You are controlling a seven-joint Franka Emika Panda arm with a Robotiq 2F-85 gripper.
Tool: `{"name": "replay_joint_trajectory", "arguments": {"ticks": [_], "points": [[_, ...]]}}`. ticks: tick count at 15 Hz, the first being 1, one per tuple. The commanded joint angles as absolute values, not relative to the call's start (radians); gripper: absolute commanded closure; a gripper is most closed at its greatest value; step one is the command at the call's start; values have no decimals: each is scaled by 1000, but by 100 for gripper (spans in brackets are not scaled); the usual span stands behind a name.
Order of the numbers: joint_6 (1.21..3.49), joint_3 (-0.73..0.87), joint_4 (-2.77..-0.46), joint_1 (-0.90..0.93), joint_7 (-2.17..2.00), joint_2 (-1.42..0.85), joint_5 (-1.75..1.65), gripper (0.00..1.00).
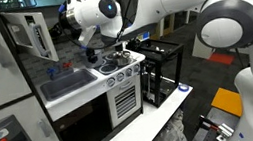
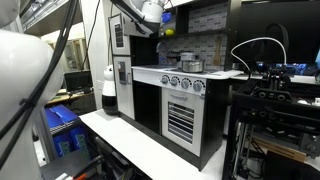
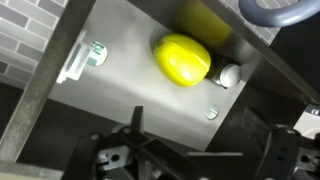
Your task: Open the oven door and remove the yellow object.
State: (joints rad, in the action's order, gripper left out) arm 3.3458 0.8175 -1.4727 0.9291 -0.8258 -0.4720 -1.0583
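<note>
Door (image 1: 28,37) open. Ball (image 3: 182,60) on oven floor (image 3: 130,90), near back edge. End effector (image 3: 190,150) wide, empty, apart from ball. Centre jaws around ball, close gently; may roll.

The yellow object (image 3: 181,59), upper centre, is bright yellow; the surface (image 3: 120,95) pale grey; the wall (image 3: 22,35), upper left, grey brick-patterned.

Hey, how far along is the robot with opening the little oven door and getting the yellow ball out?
Done: the oven door looks swung open. In hand: the gripper is open and empty, facing the yellow object in the wrist view. Left: the yellow object lies on the grey floor inside, not gripped; it has to be grasped and brought out.
</note>
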Motion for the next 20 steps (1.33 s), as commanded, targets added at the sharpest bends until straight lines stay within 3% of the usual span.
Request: {"name": "replay_joint_trajectory", "arguments": {"ticks": [1, 20], "points": [[3321, 818, -1504, 947, -796, -411, -1091, 0], [3418, 628, -1363, 708, -585, -563, -1106, 0]]}}
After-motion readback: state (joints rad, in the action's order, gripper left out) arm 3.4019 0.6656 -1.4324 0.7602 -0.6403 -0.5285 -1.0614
